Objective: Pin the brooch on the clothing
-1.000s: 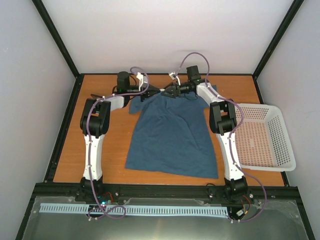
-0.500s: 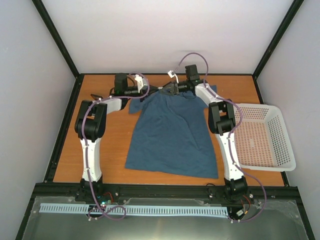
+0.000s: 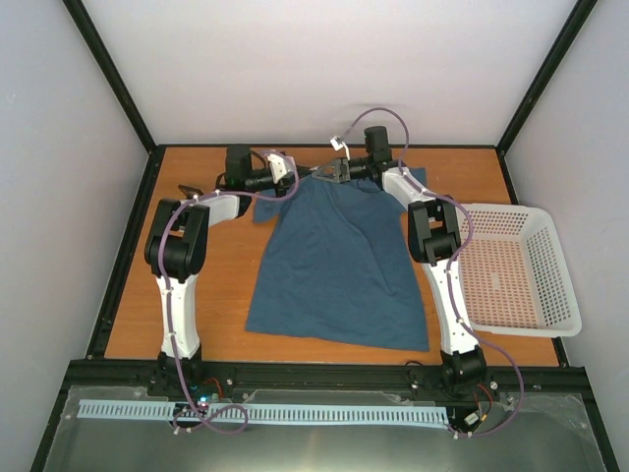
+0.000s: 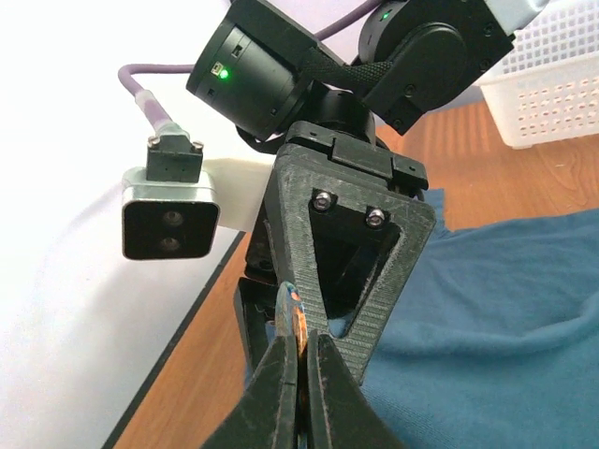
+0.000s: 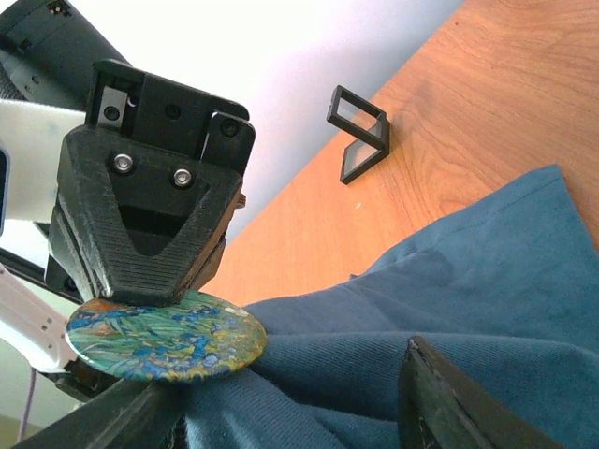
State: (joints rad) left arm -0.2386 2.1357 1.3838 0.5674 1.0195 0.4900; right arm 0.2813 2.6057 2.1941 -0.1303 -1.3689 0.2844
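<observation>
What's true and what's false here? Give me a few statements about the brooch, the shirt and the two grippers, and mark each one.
1. The left gripper is shut on the brooch. True.
2. The black holder sits inside the basket. False: it stands on the table, beyond the shirt.
3. The right gripper has its fingers pressed together. False: they stand apart, with T-shirt fabric between them.
4. The T-shirt lies spread on the table, not in the basket. True.
</observation>
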